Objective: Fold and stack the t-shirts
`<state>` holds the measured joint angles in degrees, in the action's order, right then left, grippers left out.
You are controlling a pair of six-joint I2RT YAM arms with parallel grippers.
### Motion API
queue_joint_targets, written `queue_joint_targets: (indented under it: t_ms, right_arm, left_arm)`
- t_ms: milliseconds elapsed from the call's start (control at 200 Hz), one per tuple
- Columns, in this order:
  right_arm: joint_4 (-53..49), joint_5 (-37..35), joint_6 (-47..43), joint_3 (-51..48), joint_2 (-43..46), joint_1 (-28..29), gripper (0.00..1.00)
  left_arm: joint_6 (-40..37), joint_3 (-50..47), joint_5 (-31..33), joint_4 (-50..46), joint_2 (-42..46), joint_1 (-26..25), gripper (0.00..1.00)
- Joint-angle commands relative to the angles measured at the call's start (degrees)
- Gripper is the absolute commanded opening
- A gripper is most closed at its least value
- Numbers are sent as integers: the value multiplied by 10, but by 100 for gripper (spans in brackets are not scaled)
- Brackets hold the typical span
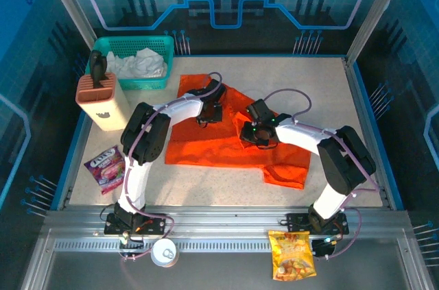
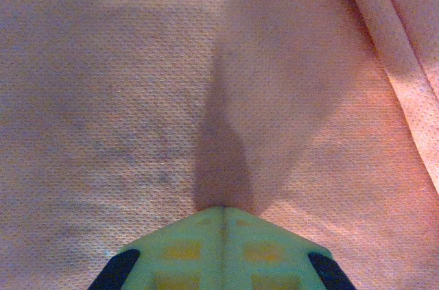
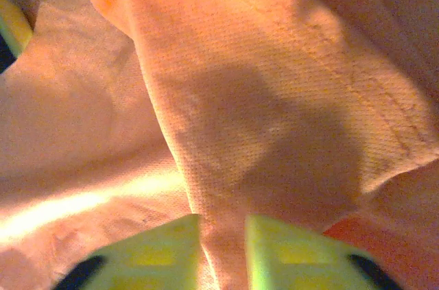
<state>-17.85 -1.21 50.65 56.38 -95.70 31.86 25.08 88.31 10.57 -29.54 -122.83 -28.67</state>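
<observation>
The bright orange t-shirt point(image 1: 206, 146) lies spread across the middle of the table, with a raised fold near its right half. My left gripper point(image 1: 208, 115) is shut, and its tips rest against flat orange cloth near the shirt's upper middle. In the left wrist view the closed fingertips point(image 2: 223, 209) meet over the weave of the t-shirt point(image 2: 137, 98). My right gripper point(image 1: 248, 138) sits on the shirt's right part. In the right wrist view a ridge of the t-shirt point(image 3: 274, 98) runs down between its fingers point(image 3: 223, 235).
A teal mesh basket point(image 1: 159, 44) with white cloth point(image 1: 140, 64) in it stands at the back left. A knife block point(image 1: 103, 101) stands in front of it. A purple snack packet point(image 1: 106, 166) lies at the left edge. An orange-yellow snack bag point(image 1: 293, 254) and a white round lid point(image 1: 164, 254) lie on the near rail.
</observation>
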Motion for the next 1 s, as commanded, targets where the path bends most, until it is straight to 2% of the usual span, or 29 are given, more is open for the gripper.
queue_joint_targets:
  t_ms: [0,55,135,295,460,755,996]
  right_arm:
    - [-48,-43,-4,33,38,-1,45]
    - [-66,-59,-10,43,52,-6,50]
    - [-82,-73,-12,48,70,-16,50]
    - [-86,-82,-5,28,72,-43,46]
    - [-61,-60,4,12,37,-67,43]
    - [-36,-44,16,25,-39,-63,35]
    - [-43,-61,21,26,-50,-56,35]
  left_arm:
    - [-8,-25,-21,-36,7,4,0]
    - [-8,-30,-23,-33,11,4,0]
    - [-8,-36,-24,-29,18,4,0]
    - [-9,-43,-27,-24,26,5,0]
    - [-10,-45,-31,-21,27,5,0]
    - [-11,-49,-30,-20,28,5,0]
    - [-14,-53,-28,-19,29,5,0]
